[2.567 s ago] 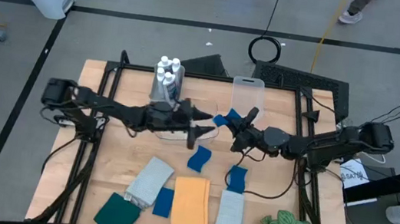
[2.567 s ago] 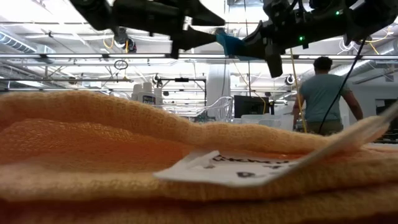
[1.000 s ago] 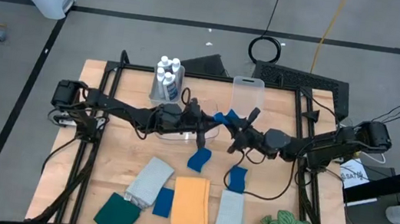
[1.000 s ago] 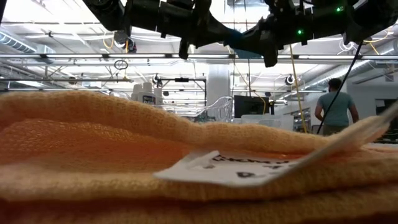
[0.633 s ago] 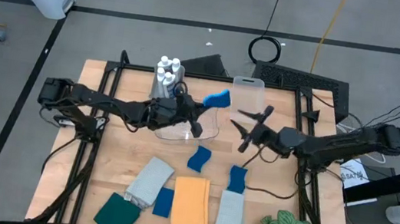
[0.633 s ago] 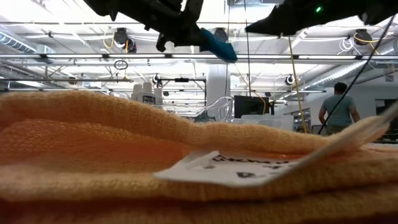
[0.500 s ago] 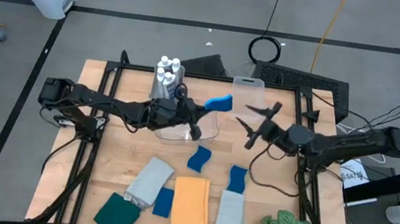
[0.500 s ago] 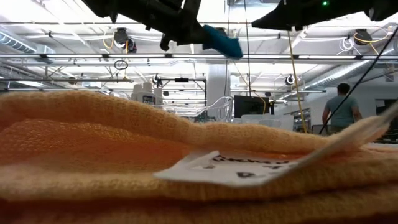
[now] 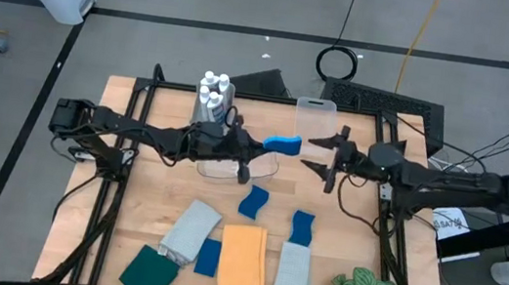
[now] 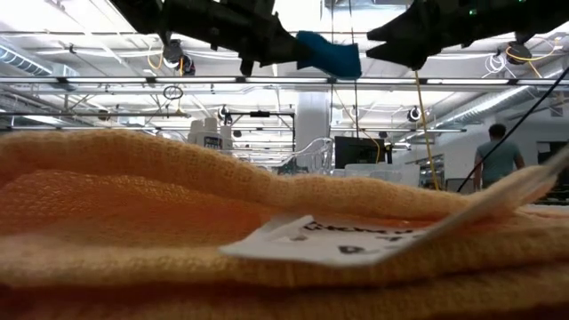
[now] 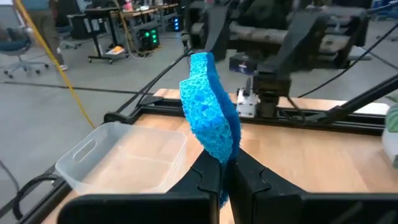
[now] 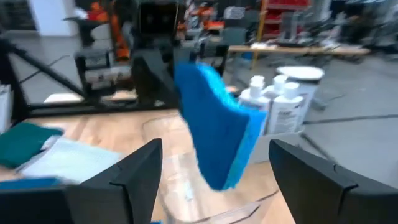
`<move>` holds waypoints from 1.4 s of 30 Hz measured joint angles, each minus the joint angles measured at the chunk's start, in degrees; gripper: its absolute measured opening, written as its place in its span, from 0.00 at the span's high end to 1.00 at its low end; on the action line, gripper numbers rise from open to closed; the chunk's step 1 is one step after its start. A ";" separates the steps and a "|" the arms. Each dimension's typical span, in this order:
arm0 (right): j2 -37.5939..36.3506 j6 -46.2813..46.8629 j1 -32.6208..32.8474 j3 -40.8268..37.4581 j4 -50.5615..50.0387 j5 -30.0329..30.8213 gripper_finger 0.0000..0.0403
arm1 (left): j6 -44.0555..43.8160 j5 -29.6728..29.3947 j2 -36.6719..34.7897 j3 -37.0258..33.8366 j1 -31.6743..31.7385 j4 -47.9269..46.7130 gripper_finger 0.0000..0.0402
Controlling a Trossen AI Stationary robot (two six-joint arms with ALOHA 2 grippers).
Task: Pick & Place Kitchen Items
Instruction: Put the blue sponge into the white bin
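Blue sponge in left claw

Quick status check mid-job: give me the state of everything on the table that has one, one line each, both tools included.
Left tool: shut on the held sponge, above the table.
Held sponge: pinched at one end, off the table.
Right tool: open, empty, facing the sponge.
Loose sponges: three, lying on the table.
White bottles: upright in a bin.
Clear bin: looks empty.
Folded cloths: lying flat near the front edge.

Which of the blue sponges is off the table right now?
The blue sponge pinched in the left pincer, held above the table; the other three sponges lie on the wood.
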 joint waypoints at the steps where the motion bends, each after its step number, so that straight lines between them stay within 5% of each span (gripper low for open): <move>1: 0.96 0.26 -0.73 -0.02 0.32 -1.53 0.34 | 0.06 0.42 0.00 -0.01 -0.06 0.40 0.97; 15: 13.02 3.25 -3.97 -0.02 14.91 -15.21 0.42 | -0.12 3.49 0.00 -0.01 -0.23 -0.57 0.98; 25: 13.81 2.95 -3.99 -0.02 16.06 -15.02 0.80 | -1.23 2.66 0.00 -0.01 -0.23 -0.65 0.98; 29: 13.73 0.31 -3.99 -0.02 15.97 -15.02 0.97 | -5.03 2.02 0.00 -0.01 -0.23 -1.35 0.89; 34: 11.59 -0.36 -4.41 -0.02 12.21 -14.28 0.97 | -6.81 -8.01 -2.36 -0.01 -0.24 -9.58 0.69; 37: 9.10 -1.92 -4.90 -0.02 8.33 -10.04 0.99 | -7.27 -15.61 -5.19 0.09 -0.09 -15.67 0.57; 42: 6.89 -7.03 -5.93 0.00 0.73 11.05 0.99 | -8.99 -20.90 -7.06 0.08 -0.07 -21.14 0.44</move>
